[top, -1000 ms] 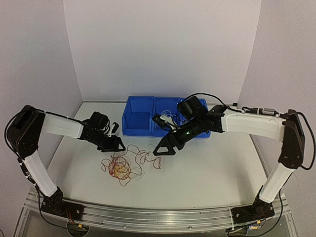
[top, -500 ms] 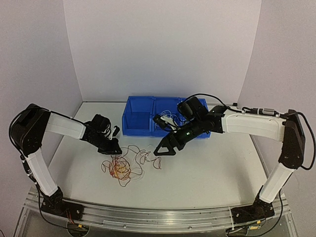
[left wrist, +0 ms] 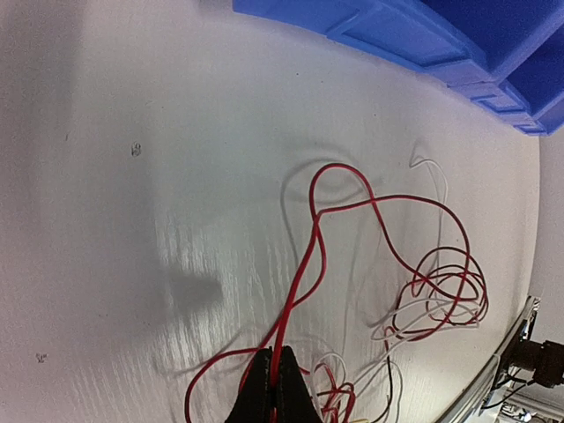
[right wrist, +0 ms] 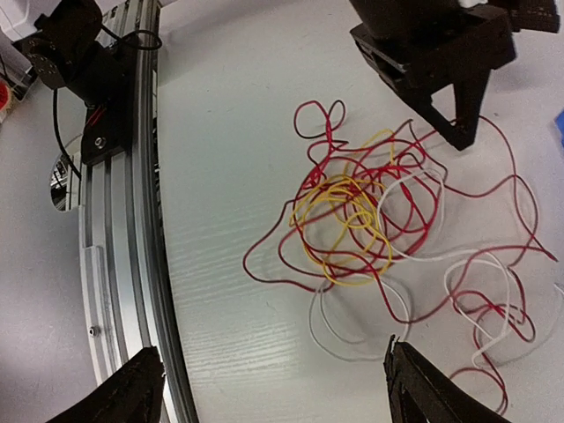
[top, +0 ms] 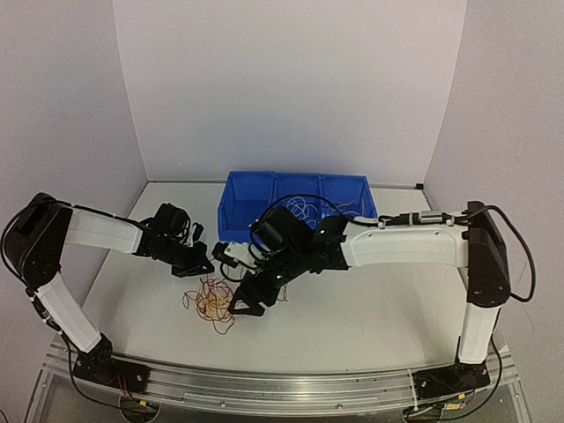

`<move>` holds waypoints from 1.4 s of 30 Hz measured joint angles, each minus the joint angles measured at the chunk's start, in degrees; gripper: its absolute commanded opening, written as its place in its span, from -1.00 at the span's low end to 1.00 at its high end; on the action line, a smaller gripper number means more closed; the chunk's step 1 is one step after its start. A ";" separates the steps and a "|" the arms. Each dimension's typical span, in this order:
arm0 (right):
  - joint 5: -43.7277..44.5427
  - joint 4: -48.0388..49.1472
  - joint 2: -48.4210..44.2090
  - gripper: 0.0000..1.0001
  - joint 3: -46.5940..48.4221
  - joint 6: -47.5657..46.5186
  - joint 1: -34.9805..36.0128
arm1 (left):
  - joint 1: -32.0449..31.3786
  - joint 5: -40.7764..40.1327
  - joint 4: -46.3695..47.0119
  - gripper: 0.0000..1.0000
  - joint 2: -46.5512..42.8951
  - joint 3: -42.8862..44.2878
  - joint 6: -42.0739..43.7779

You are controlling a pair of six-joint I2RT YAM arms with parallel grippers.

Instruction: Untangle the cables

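The cables (top: 212,302) lie in a loose heap of red, yellow and white curls on the counter (top: 370,300). The heap is left of the middle and closer to the near edge than to the far edge. A blue bin (top: 247,231) sits by the far edge, behind the heap. The left end effector (left wrist: 272,357) is pinched tight on one red wire (left wrist: 314,238), low down by the counter on the far side of the heap. That red wire runs away from it in big loops across the counter. The right end effector (right wrist: 273,352) hangs over the heap from its right side. Its two fingers (right wrist: 141,388) are spread wide apart and hold nothing. A metal rail (right wrist: 132,220) runs along the near edge, not far from the heap.
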 measured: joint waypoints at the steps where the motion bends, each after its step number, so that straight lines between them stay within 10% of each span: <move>1: 0.40 0.84 2.29 0.66 1.51 -0.20 0.97 | -0.11 -0.14 0.43 -1.00 -1.38 -1.02 -1.43; 17: 11.60 15.57 24.83 0.53 11.04 -5.00 1.21 | -4.48 -4.62 1.42 -1.00 -12.46 -7.80 -11.64; 24: 13.38 20.02 26.54 -0.84 10.76 -4.05 1.46 | -4.46 -6.62 2.38 -1.00 -13.41 -9.70 -13.85; 27: 14.46 23.56 26.27 -1.00 8.30 -2.10 1.76 | -4.67 -7.35 1.40 -1.00 -14.34 -9.63 -13.88; 42: 33.00 32.16 -15.84 -1.00 -40.53 13.66 -8.83 | -7.11 -29.19 -21.34 -1.00 -21.92 12.28 -13.13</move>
